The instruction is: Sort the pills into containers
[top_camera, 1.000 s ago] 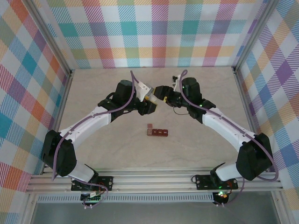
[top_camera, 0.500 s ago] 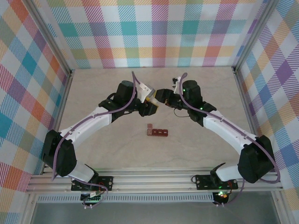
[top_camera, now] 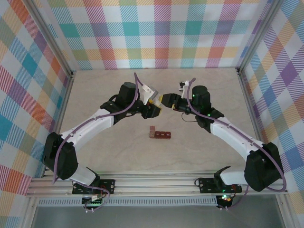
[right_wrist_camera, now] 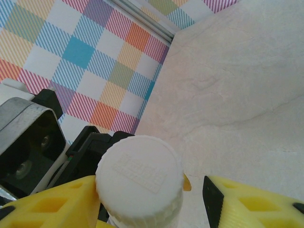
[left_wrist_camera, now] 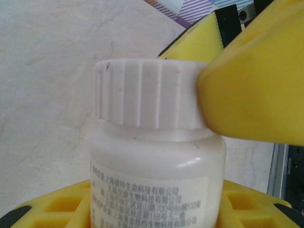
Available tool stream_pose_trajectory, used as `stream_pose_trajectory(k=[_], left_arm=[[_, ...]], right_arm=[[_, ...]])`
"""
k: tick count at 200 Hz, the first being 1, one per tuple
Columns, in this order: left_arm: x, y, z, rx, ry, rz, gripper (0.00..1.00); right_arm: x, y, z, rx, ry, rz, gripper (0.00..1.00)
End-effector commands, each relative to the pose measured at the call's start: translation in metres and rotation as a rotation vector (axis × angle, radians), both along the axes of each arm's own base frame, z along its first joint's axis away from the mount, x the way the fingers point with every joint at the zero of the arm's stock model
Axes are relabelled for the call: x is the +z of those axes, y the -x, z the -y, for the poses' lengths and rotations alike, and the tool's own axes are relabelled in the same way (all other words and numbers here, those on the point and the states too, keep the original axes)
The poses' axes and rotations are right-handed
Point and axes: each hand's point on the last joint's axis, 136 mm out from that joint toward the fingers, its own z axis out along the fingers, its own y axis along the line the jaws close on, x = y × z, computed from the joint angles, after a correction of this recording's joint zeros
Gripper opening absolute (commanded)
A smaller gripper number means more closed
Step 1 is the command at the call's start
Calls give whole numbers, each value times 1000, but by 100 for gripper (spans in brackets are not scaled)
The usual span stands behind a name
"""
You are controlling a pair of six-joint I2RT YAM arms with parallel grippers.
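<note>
A dark red-brown plastic strip of four square compartments [top_camera: 159, 135] is seen lying flat on the pale stone-patterned table [top_camera: 209, 156], between the two arms and nearer their bases than either gripper. Its long axis is laid left to right, roughly parallel to the table's near edge. On the leftmost compartment a small lid [top_camera: 152, 128] is seen folded out toward the far side of the strip. The other three are shown closed. Whether anything lies in the open compartment cannot be made out, as the strip is too small in the top view.

Beyond the strip, a white plastic cylindrical bottle [left_wrist_camera: 156, 161] with a printed label is gripped around its lower body by the left gripper [top_camera: 156, 104]. The label is cut off by the frame edge. The white ribbed screw cap [right_wrist_camera: 140, 175] is straddled by the right gripper [top_camera: 163, 100], whose jaws are parted. One yellow finger [right_wrist_camera: 52, 204] is pressed to the cap's side, while the other yellow finger [right_wrist_camera: 251, 204] is held clear of it, with table visible in the gap. The bottle's tilt cannot be judged from above, since most of it is covered by the two grippers.
</note>
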Motion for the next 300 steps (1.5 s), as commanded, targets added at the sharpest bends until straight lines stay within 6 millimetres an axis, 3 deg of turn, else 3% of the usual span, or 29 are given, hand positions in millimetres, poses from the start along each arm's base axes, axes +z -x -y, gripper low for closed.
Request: stream_pose_trajectory(k=[1,107,150,212,257,300], left_arm=[[31,3,4,-27,69,62,0],[29,2,2,-19,56,70,0],[24,2,2,-24,46,61,0],[20,2,4,-34,41,51,0],[20,2,5,-34,45,47,0],[22,3,4,-36,48,49,0]], right_arm=[[-10,-2,13,-36,32,-3,61],[-24,8,27,-57,50,-44,62],[-4,14,33,-65,17,-20,63],[33,6,13,-13,-33,-5,71],[36,1,-8,21,-23,-6,72],[29,-4,-15,26,-9,-24,70]])
